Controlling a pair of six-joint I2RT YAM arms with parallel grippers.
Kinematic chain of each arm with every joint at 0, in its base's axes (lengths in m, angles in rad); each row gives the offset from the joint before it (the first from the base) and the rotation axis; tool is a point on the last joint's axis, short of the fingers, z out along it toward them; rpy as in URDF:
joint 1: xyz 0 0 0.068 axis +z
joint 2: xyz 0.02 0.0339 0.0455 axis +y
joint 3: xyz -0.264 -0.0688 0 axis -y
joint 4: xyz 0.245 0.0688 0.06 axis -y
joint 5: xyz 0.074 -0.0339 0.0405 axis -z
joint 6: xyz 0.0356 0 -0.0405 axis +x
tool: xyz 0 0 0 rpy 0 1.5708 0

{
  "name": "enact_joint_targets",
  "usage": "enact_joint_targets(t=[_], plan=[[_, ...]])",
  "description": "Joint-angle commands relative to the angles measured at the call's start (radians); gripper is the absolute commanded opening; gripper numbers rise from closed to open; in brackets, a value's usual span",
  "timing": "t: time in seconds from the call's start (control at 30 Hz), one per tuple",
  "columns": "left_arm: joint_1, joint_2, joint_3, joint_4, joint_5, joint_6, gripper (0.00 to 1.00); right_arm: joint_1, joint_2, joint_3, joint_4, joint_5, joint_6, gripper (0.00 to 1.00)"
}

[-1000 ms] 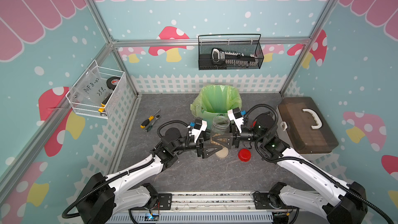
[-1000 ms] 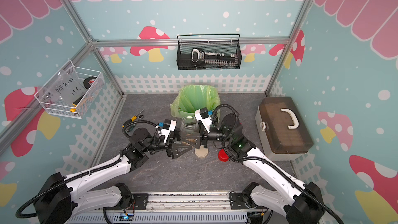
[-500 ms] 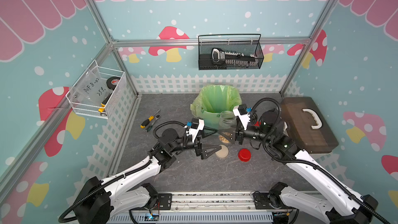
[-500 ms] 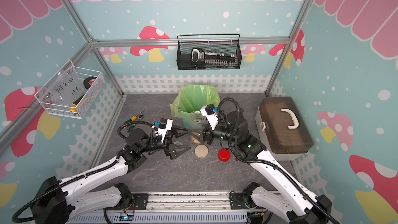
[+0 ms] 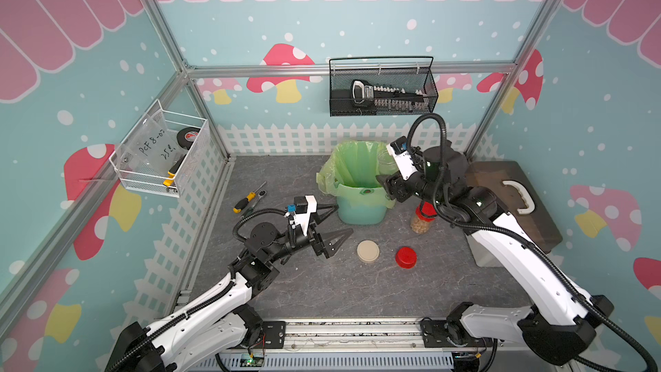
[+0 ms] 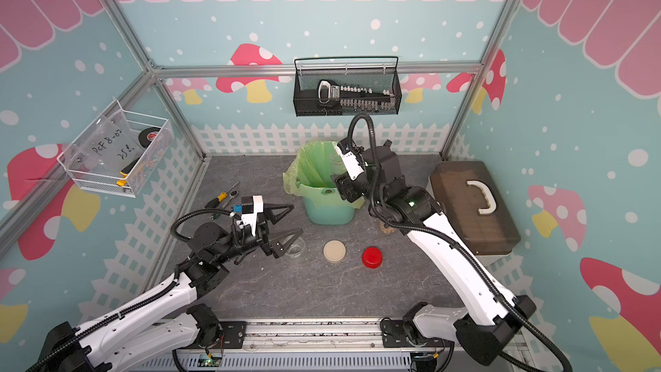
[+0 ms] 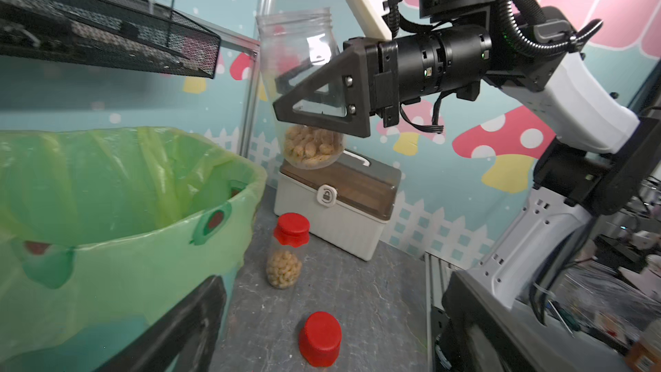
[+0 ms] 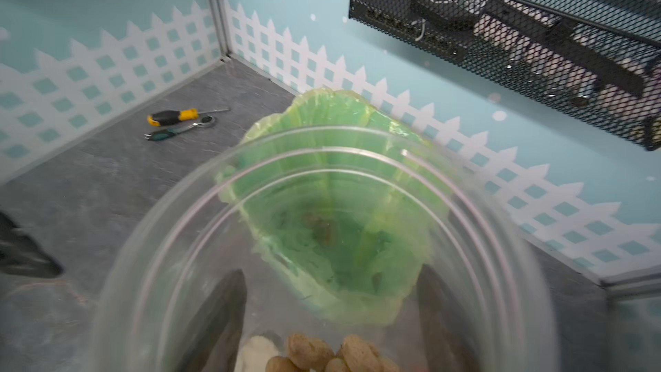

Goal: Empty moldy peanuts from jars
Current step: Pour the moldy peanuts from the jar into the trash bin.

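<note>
My right gripper [image 5: 384, 173] [image 7: 286, 94] [image 8: 331, 270] is shut on an open clear jar [image 7: 297, 48] [image 8: 322, 152], held upright in the air at the right rim of the teal bin [image 5: 361, 205] [image 7: 107, 280]. Moldy peanuts [image 7: 313, 146] [image 8: 339, 356] lie in its bottom. A second jar [image 5: 422, 218] [image 7: 286, 259] with a red lid and peanuts stands right of the bin. An empty clear jar [image 6: 295, 246] sits by my left gripper [image 5: 343, 219] [image 6: 297, 219], which is open and holds nothing. A beige lid [image 5: 367, 251] and a red lid [image 5: 406, 256] [image 7: 320, 338] lie on the table.
A brown-lidded toolbox [image 5: 508, 202] stands at the right. A screwdriver and a ratchet [image 5: 248, 200] lie at the back left. A black mesh basket [image 5: 382, 91] hangs on the back wall above the bin, and a white wire basket [image 5: 161, 155] on the left wall.
My left gripper has opened wide and drawn back to the left. My right gripper has lifted the open jar from mid-table up to the bin's right rim.
</note>
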Motion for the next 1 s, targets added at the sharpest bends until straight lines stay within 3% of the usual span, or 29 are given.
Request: enact_joint_targets(t=[0.0, 0.17, 0.43, 0.7, 0.97], plan=[[0.016, -0.050, -0.028, -0.046, -0.153, 0.029, 0.96, -0.003, 0.095, 0.114, -0.100, 0.200, -0.130, 0.55], [0.038, -0.104, -0.058, -0.067, -0.260, 0.030, 0.96, 0.000, 0.218, 0.225, -0.111, 0.355, -0.244, 0.54], [0.068, -0.156, -0.088, -0.084, -0.326, 0.019, 0.95, 0.044, 0.358, 0.298, -0.087, 0.648, -0.489, 0.54], [0.086, -0.169, -0.098, -0.083, -0.328, 0.009, 0.95, 0.096, 0.421, 0.209, 0.144, 0.864, -0.815, 0.54], [0.101, -0.179, -0.108, -0.077, -0.326, -0.002, 0.95, 0.123, 0.445, 0.106, 0.342, 0.940, -1.084, 0.54]])
